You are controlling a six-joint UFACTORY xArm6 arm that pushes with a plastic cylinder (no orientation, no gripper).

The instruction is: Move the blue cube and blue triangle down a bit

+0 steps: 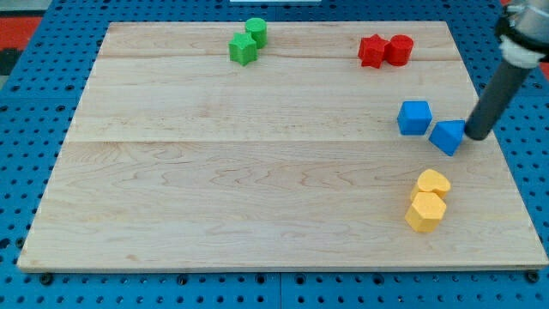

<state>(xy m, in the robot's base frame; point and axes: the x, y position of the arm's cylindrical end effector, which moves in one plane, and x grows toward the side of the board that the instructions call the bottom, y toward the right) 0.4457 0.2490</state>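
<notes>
A blue cube (414, 117) sits at the view's right on the wooden board (257, 172). A blue triangle (447, 136) lies just to its lower right, close to it. My tip (476, 137) is at the triangle's right edge, touching or nearly touching it. The dark rod rises from there to the view's upper right.
A green cylinder (256, 31) and a green star (243, 49) sit at the view's top middle. A red star (372, 51) and a red cylinder (399, 49) sit at the top right. A yellow heart (433, 182) and a yellow hexagon (425, 211) lie below the blue blocks.
</notes>
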